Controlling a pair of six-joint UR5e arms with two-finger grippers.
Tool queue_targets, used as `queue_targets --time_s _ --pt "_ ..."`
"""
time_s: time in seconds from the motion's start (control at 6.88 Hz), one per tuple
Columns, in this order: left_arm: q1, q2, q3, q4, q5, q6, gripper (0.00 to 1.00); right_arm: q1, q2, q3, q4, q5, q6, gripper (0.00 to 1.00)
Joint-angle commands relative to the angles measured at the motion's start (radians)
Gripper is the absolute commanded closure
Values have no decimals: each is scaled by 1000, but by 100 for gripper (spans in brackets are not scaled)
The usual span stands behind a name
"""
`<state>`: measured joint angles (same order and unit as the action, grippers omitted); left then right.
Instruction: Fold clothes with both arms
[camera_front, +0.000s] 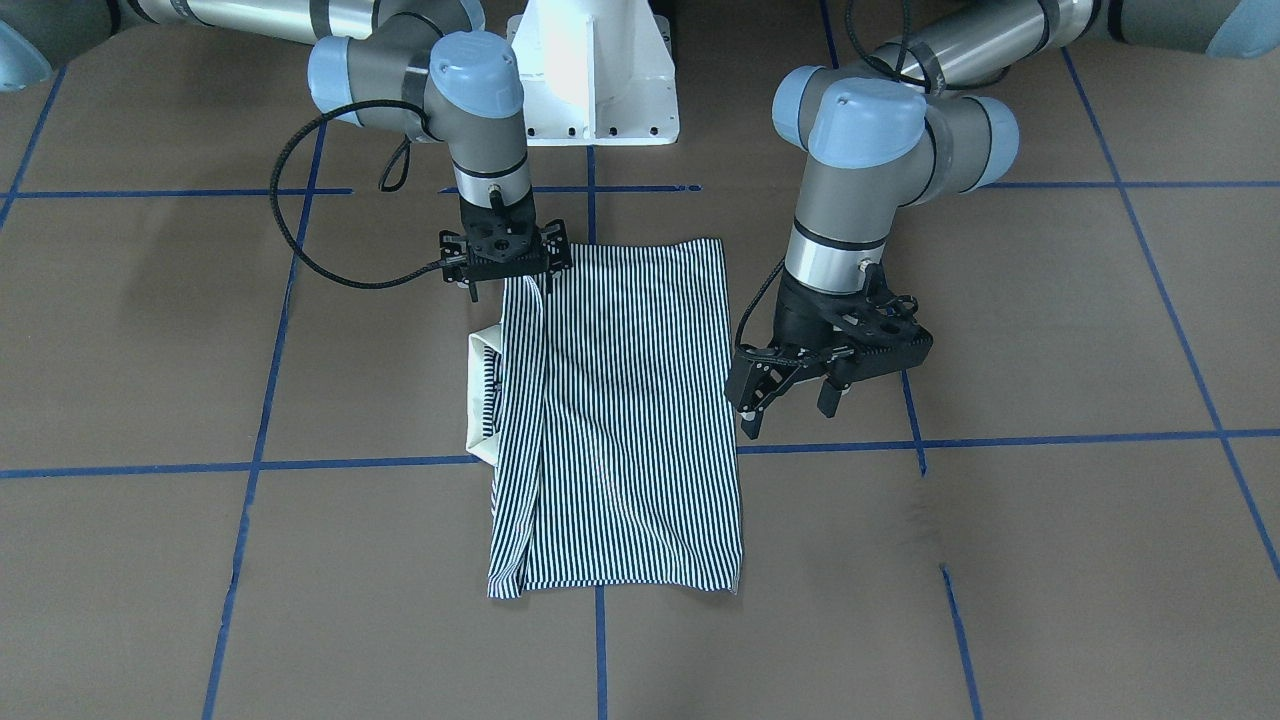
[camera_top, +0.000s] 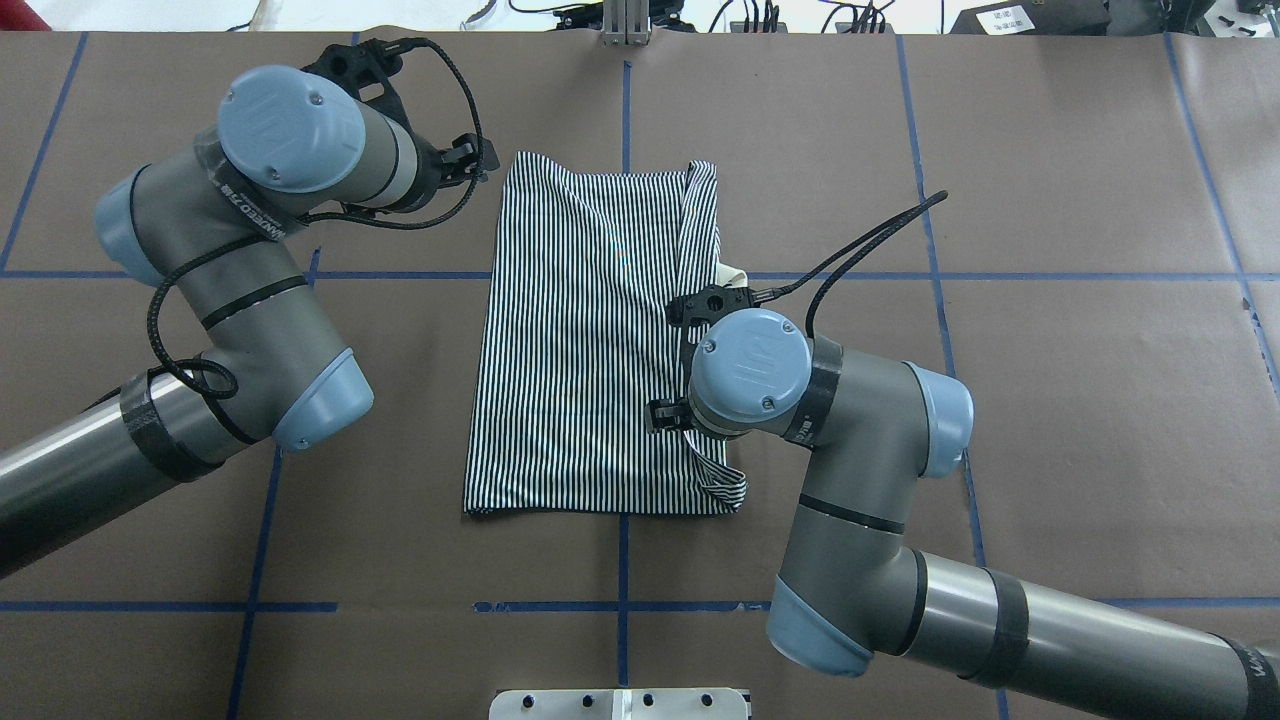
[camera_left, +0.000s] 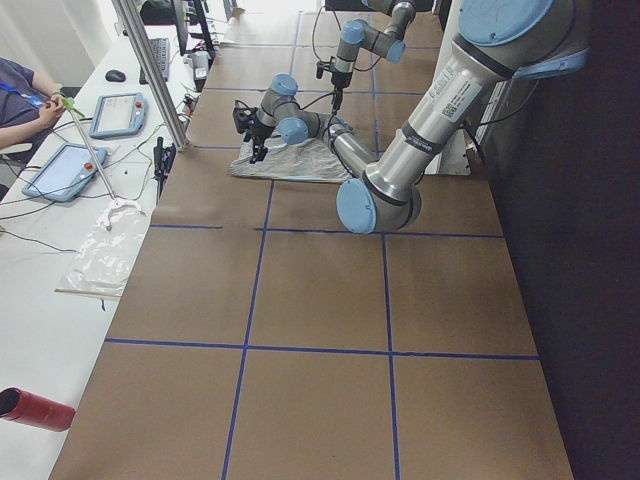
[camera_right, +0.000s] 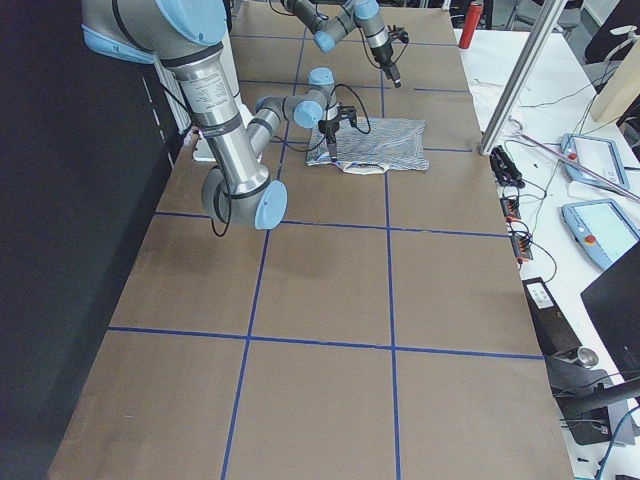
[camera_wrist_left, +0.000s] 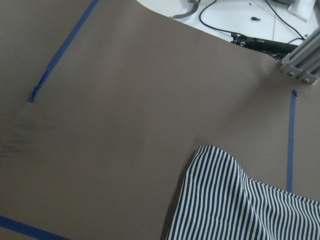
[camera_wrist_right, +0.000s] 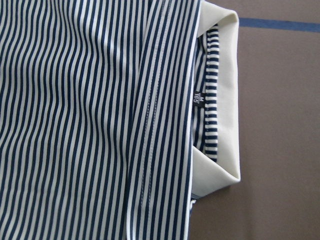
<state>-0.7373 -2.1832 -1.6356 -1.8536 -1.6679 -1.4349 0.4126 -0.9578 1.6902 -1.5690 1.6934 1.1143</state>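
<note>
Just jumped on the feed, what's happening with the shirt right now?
The striped polo shirt lies on the table, folded into a rectangle, cream collar poking out along one long side. The right end effector sits over the collar-side corner nearest the robot; it is open and grips no cloth. The left end effector hangs open beside the opposite long edge, holding nothing.

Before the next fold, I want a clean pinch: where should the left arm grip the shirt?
Likely the shirt by its far-left corner, from the robot's left, where the left gripper hangs open: that edge lies flat, away from the collar.
</note>
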Motion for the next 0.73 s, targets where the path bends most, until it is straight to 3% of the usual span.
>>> queue_targets --time_s 0.0,0.58 --pt "4 5 -9 1 -9 2 0 -9 17 -23 -78 14 -52 0" --pt "4 5 -9 -7 -12 4 0 -20 10 -26 -118 38 -77 0"
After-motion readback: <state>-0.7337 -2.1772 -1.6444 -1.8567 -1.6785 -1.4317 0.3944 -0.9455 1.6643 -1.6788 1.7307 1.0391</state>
